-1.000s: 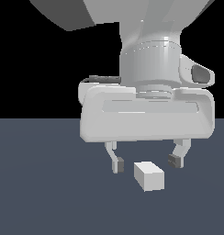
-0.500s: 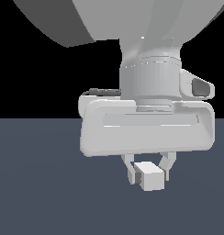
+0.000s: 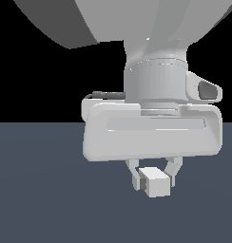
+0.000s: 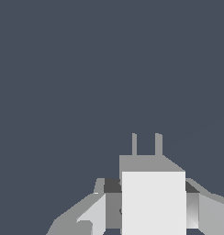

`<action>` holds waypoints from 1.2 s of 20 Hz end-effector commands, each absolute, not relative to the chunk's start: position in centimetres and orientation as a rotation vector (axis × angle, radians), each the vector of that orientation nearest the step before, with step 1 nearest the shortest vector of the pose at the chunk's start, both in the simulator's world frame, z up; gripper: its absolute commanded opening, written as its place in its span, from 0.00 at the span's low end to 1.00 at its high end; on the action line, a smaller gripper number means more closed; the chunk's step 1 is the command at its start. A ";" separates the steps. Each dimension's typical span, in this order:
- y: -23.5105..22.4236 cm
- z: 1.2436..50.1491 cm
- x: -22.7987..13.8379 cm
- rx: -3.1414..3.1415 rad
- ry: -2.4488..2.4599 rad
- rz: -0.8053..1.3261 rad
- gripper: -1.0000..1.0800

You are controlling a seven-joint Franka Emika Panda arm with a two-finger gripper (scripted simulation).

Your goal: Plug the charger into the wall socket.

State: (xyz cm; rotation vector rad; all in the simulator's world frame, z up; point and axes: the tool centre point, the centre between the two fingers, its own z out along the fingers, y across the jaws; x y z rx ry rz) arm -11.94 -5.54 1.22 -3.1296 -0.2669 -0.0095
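Dark grey floor; gripper [image 3: 153, 178] fingers clamp charger [image 3: 155, 182]; prongs point away from wrist cam.

Charger [image 3: 156, 182] plain off-white, prongs grey; fingers [image 3: 136, 178] light grey; floor [image 3: 37, 190] dark slate blue; background [image 3: 32, 85] black.

Table [image 3: 37, 204]: flat, uniform dark slate-blue, no markings or edges visible. Exterior view: fills lower half, far boundary straight horizon against black. Wrist view: same slate-blue fills background [image 4: 63, 69]. Charger [image 3: 156, 182]: small off-white block near middle of exterior view; contact with table cannot be told. No other object seen lying on table.
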 end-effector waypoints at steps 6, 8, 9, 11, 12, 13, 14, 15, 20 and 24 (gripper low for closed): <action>-5.4 2.2 -10.6 -3.130 -0.260 -0.010 0.00; -5.2 2.7 -9.8 -3.130 -0.257 -0.010 0.00; -5.2 3.0 -9.3 -3.131 -0.255 -0.010 0.00; -5.0 3.7 -8.3 -3.131 -0.250 -0.010 0.00; -5.0 4.1 -7.7 -3.131 -0.247 -0.010 0.00; -4.9 4.5 -7.1 -3.131 -0.244 -0.010 0.00; -4.8 4.9 -6.5 -3.132 -0.241 -0.010 0.00; -4.8 5.3 -5.9 -3.132 -0.238 -0.010 0.00; -4.4 7.5 -2.5 -3.133 -0.223 -0.010 0.00; -4.2 8.7 -0.5 -3.134 -0.214 -0.010 0.00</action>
